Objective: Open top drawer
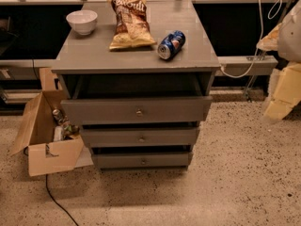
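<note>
The grey cabinet (136, 55) stands in the middle of the camera view with three drawers. The top drawer (103, 111) is the widest, with a small round metal knob (139, 112) at its centre. It stands pulled out toward me, with a dark gap showing above its front. My gripper (278, 105) appears as a blurred pale yellow and white shape at the right edge. It is well to the right of the drawer and touches nothing.
Two narrower drawers, the middle one (113, 137) and the bottom one (117, 161), sit below. On the cabinet top are a white bowl (82, 21), a chip bag (130, 22) and a soda can (171, 44) on its side. An open cardboard box (44, 140) and a black cable (56, 199) lie at the left.
</note>
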`<state>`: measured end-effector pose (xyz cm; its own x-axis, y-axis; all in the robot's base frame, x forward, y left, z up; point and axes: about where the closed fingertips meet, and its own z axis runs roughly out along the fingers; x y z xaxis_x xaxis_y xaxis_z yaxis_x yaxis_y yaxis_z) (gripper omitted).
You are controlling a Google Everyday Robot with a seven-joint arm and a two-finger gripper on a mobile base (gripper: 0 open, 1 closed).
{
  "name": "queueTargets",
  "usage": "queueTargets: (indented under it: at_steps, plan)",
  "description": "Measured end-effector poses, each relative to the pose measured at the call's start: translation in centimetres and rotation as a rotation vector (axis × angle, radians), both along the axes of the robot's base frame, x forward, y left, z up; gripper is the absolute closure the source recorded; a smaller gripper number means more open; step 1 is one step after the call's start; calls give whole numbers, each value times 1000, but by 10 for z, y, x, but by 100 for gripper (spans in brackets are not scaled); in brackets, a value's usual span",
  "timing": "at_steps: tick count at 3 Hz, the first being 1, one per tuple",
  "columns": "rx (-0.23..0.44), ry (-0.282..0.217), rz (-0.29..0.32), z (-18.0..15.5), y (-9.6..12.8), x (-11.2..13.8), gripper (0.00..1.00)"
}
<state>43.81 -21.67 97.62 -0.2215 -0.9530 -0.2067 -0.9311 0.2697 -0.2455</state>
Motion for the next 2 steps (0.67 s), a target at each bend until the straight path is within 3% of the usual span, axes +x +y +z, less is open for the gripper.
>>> queueTargets:
  at_steps: [1,2]
  plan:
    - [0,0,0,0,0,0,0]
    - [37,14,41,-22,10,5,0]
